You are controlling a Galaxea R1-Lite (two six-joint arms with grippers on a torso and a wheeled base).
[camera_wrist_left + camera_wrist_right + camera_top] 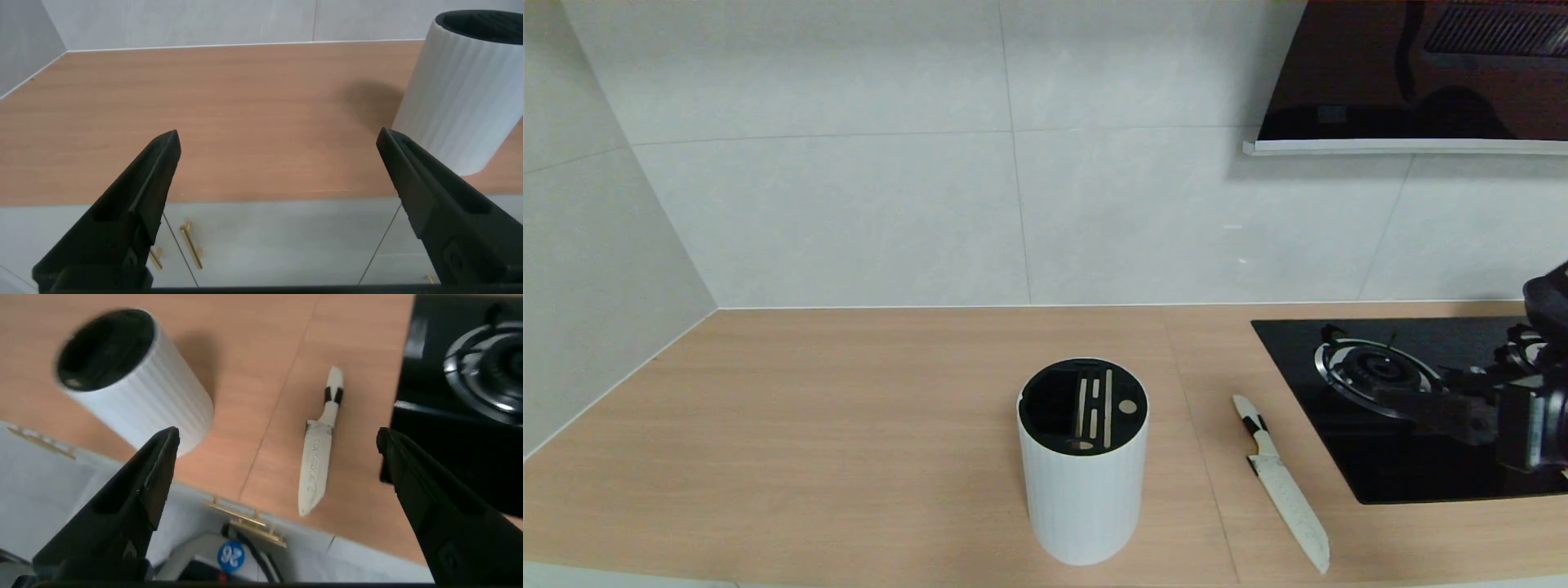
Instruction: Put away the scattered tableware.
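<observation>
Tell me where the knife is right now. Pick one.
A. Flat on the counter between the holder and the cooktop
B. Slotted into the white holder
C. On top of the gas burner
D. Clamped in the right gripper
A. The knife lies flat on the wooden counter, with the white holder on one side and the black cooktop on the other, touching neither.

No readable text, labels, numbers or signs anywhere except a number on a round blue sticker
</observation>
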